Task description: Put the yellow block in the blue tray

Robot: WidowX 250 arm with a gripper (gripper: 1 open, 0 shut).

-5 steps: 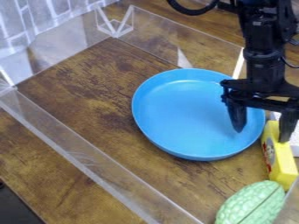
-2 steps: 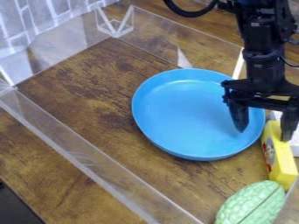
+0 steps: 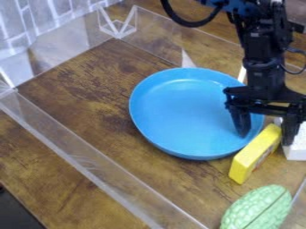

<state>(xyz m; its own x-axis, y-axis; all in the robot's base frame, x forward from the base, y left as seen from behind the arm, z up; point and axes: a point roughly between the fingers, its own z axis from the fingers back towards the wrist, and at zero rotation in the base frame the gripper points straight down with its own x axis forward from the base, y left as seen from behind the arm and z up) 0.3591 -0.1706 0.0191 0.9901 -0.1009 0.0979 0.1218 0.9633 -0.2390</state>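
The blue tray point(image 3: 185, 112), a big round shallow dish, lies in the middle of the wooden table. The yellow block point(image 3: 257, 152) lies slanted on the table against the tray's right front rim. Its far end points up between my fingers. My gripper point(image 3: 266, 123) hangs upright over that far end, at the tray's right edge. The jaws are open, with one dark finger point(image 3: 242, 121) over the tray and the other on the block's right side. Nothing is held.
A white speckled block point(image 3: 294, 143) stands just right of the gripper. A green ribbed rounded object point(image 3: 257, 210) sits at the front right corner. Clear plastic walls point(image 3: 72, 152) fence the table along the front left and the back.
The yellow block has swung from lying along the right edge to slanting against the tray's rim. The tray has shifted slightly left. The gripper stays open at about the same spot.
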